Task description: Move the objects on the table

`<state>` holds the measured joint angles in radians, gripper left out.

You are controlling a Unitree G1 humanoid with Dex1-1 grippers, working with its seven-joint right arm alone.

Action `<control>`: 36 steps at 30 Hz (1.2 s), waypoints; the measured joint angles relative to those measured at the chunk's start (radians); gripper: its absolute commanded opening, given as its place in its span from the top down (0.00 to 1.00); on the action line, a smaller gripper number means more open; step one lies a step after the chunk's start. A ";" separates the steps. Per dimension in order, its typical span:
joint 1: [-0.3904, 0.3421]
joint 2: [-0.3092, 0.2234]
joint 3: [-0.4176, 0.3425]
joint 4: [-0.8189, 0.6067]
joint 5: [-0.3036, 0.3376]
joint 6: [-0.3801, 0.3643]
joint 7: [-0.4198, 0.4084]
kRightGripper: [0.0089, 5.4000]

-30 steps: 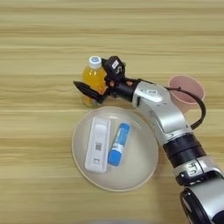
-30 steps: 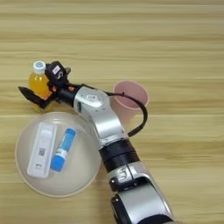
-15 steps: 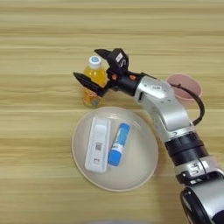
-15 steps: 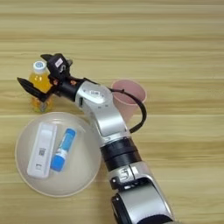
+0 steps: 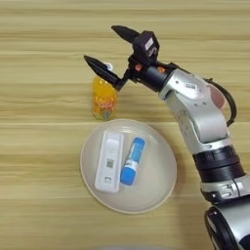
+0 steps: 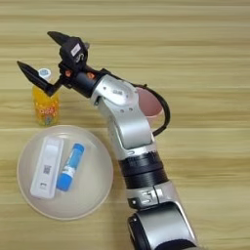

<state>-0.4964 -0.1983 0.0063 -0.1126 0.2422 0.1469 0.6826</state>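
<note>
The orange juice bottle point(image 5: 104, 99) with a white cap stands upright on the table point(image 5: 44, 53), just beyond the plate's far rim. My right gripper point(image 5: 105, 47) hovers above it, open, its two black fingers spread wide and holding nothing. The blue tube point(image 5: 133, 160) lies in the beige plate point(image 5: 156, 195). The pink cup point(image 6: 149, 101) stands to the right, mostly hidden behind my silver forearm.
A white rectangular device point(image 5: 109, 161) lies in the plate left of the tube. My forearm point(image 5: 195, 112) crosses the right side of the scene, with a black cable looping near the cup.
The gripper has risen above the bottle, fingers still open wide. The bottle stays standing by the plate's far rim.
</note>
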 measured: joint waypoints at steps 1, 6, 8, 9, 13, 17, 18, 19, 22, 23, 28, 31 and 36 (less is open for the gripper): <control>-0.013 -0.047 -0.053 -0.018 0.014 -0.001 0.001 0.01; -0.043 -0.238 -0.262 -0.036 0.109 -0.027 0.057 0.01; -0.043 -0.264 -0.281 -0.016 0.127 -0.051 0.091 0.01; -0.043 -0.277 -0.292 -0.005 0.133 -0.058 0.101 0.01; -0.043 -0.345 -0.333 0.079 0.150 -0.108 0.162 0.01; -0.045 -0.382 -0.362 0.210 0.193 -0.121 0.250 0.01; -0.046 -0.393 -0.368 0.252 0.197 -0.123 0.272 0.01; -0.046 -0.401 -0.369 0.287 0.199 -0.127 0.293 0.01; -0.043 -0.420 -0.366 0.380 0.205 -0.139 0.368 0.01; -0.038 -0.424 -0.365 0.408 0.206 -0.141 0.397 0.01; -0.001 -0.435 -0.340 0.484 0.209 -0.157 0.520 0.01; 0.025 -0.444 -0.323 0.518 0.205 -0.174 0.581 0.01; 0.047 -0.468 -0.298 0.578 0.174 -0.212 0.663 0.01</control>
<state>-0.4494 -0.6658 -0.2922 0.4652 0.4159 -0.0655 1.3453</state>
